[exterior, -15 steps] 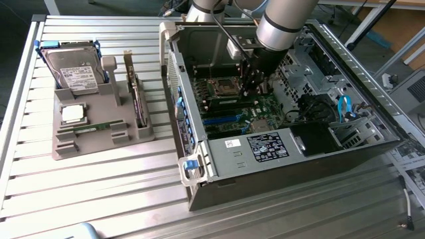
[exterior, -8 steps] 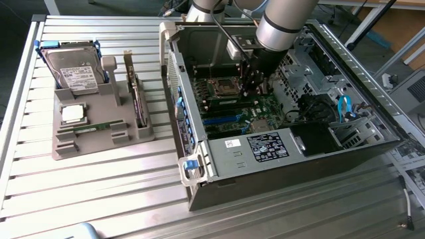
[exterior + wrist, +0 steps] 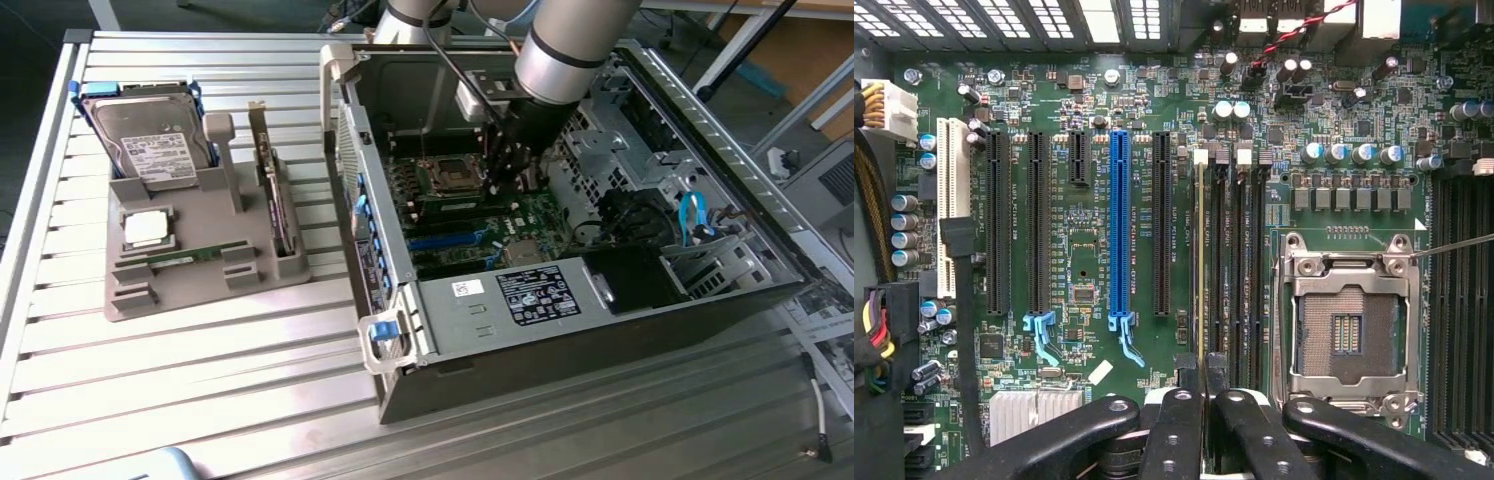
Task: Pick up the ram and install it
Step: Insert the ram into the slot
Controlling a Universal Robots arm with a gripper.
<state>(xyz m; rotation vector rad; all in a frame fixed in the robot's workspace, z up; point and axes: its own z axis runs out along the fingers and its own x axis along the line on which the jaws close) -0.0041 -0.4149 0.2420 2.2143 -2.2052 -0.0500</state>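
My gripper reaches down into the open computer case, over the green motherboard. Its jaws are shut on the ram, which shows edge-on as a thin yellowish-green strip running out from between the fingertips. The strip lies along the first of the black memory slots, just beside the empty processor socket; whether it touches the slot I cannot tell. In the exterior view the gripper hangs low over the board beside the socket. Another ram stick stands on its long edge in the grey tray.
The grey tray at the exterior view's left also holds a hard drive, a square silver processor and an upright dark expansion card. Case walls, a drive cage and cables surround the arm. A blue slot lies near the memory slots.
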